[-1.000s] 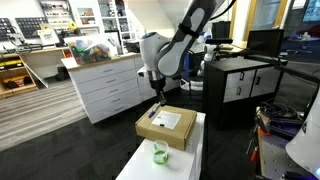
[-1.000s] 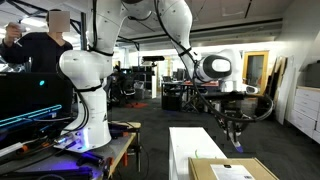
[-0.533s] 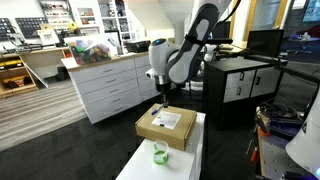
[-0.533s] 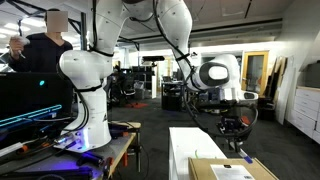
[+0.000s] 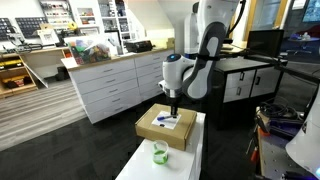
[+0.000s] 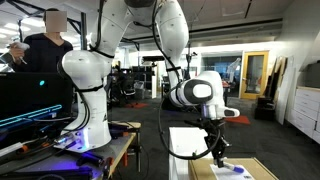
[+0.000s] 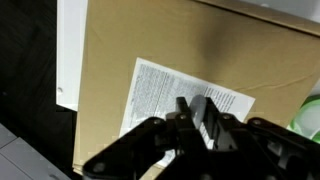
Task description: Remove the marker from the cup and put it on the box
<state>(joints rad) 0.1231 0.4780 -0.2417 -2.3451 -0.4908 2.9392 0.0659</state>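
The brown box (image 5: 167,128) with a white label (image 7: 160,85) lies on a white table, and fills the wrist view (image 7: 120,50). The pale green cup (image 5: 159,152) stands in front of the box; its edge shows in the wrist view (image 7: 311,115). My gripper (image 5: 172,110) hangs just above the box's label, and it also shows in an exterior view (image 6: 218,156). In the wrist view its fingers (image 7: 200,110) are close together on a thin light grey marker (image 5: 165,120), whose lower end is at the box top.
The narrow white table (image 5: 192,158) drops off to dark floor on both sides. White cabinets (image 5: 105,85) stand behind, a black desk (image 5: 240,80) to one side. Another white robot arm and a person (image 6: 45,45) are in the background.
My gripper has moved across and down, from beside the box's far edge to over its label, carrying the marker with it. The cup and box have not moved.
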